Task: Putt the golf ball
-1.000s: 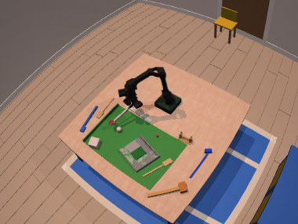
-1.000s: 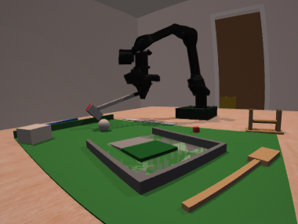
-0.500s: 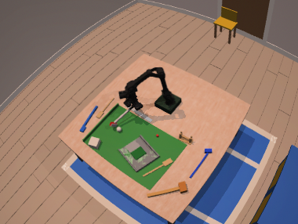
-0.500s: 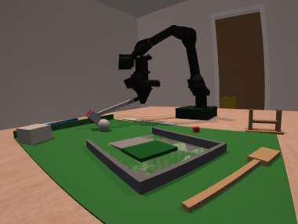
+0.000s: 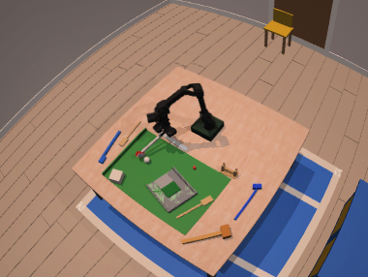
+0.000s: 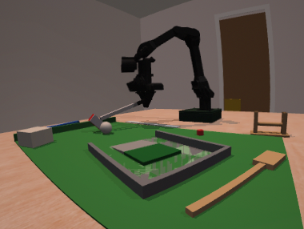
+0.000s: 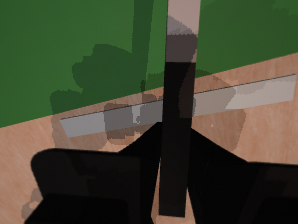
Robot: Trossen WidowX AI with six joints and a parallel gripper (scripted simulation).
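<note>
At the left of the top view, 1 blue mallet [image 5: 110, 146] [image 6: 64, 124] and 1 small tan mallet [image 5: 124, 141] are seen beside the mat [image 5: 127, 190] [image 6: 76, 160] [image 7: 40, 60]; 1 pale block [image 5: 116, 176] [image 6: 35, 137] is set on its corner. Next comes the head of the red putter [image 5: 152, 143] [image 6: 120, 110] [image 7: 180, 90], held low beside 1 golf ball [image 5: 147, 159] [image 6: 106, 127]; whether they touch cannot be told.

The 1 putter is pinched by its dark grip in the jaws of the gripper [image 5: 165, 133] [image 6: 146, 105] [image 7: 176, 126]. Its shaft is slanted down and leftward from them, roughly across the line from ball to ramp [image 5: 162, 180] [image 6: 130, 145]. The ball is placed between the head and the ramp, so the stroke should be driven rightward and towards the lower edge of that view, up to the 1 raised green [image 5: 170, 188] [image 6: 152, 153]. If the face is turned off that line, the ball may be sent into a wall [image 5: 183, 203] [image 6: 186, 170].

Further right, 1 red cube [image 5: 195, 168] [image 6: 200, 132], 1 tan mallet on the mat [image 5: 195, 204] [image 6: 232, 188], 1 orange mallet [image 5: 208, 235], 1 wooden stand [image 5: 229, 171] [image 6: 270, 124] and 1 second blue mallet [image 5: 247, 201] are found.
</note>
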